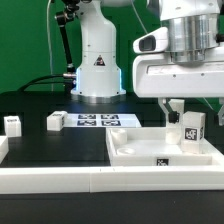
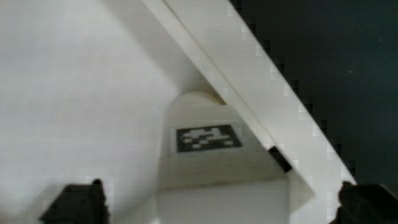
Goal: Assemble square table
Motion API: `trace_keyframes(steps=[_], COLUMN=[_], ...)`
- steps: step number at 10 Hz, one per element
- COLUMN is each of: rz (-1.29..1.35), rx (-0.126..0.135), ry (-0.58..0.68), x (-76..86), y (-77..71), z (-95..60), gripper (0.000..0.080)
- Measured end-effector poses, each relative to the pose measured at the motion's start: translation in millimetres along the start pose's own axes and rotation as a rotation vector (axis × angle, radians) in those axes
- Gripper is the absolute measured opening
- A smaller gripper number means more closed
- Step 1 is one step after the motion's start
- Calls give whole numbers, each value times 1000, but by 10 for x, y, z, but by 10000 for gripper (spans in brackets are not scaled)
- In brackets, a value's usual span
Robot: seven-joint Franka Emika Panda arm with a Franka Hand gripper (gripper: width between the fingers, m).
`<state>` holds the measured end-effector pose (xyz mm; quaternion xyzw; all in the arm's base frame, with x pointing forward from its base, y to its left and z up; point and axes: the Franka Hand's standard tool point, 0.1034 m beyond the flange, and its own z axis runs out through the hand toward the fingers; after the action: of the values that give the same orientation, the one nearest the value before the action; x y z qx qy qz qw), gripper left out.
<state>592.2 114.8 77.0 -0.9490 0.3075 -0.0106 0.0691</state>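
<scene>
Gripper: the jaws are spread wide and straddle an upright leg. In the wrist view there is a gap between each fingertip and the leg, so it looks free, with nothing clamped.

Leg: it stands in a corner of the table top, close against the raised rim, with its tag facing the wrist camera. In the exterior view the gripper hangs over the leg at the near corner of the table top, on that view's right. Whether the leg is seated in its hole is hidden.

Risks, as I judge them:
- The rim is tight to one side of the leg. A finger coming down there may catch it and shove the top.
- If the jaws close off-centre, the leg may tilt or jam rather than sit true.
- If the leg is only resting there, a brush from a finger may topple it.

Surroundings: the rail lies along the near edge, touching the top's front. The marker board lies behind, with a loose leg just beside it and a far loose leg well off to the exterior view's left. The robot base is at the rear. Nothing stands between the gripper and the leg.
</scene>
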Motion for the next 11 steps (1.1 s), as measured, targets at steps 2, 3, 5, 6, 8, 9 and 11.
trace_keyframes(steps=[2, 3, 5, 6, 8, 9, 11], rz=[2, 2, 25, 29, 219, 343, 498], rx=[0, 0, 0, 0, 5, 15, 28], ry=[0, 0, 0, 0, -2, -5, -17], x=[-6, -3, 2, 2, 1, 3, -3], y=[-5, -1, 3, 3, 9, 17, 24], z=[1, 1, 0, 0, 4, 5, 6], gripper=[467, 288, 290, 290, 290, 290, 290])
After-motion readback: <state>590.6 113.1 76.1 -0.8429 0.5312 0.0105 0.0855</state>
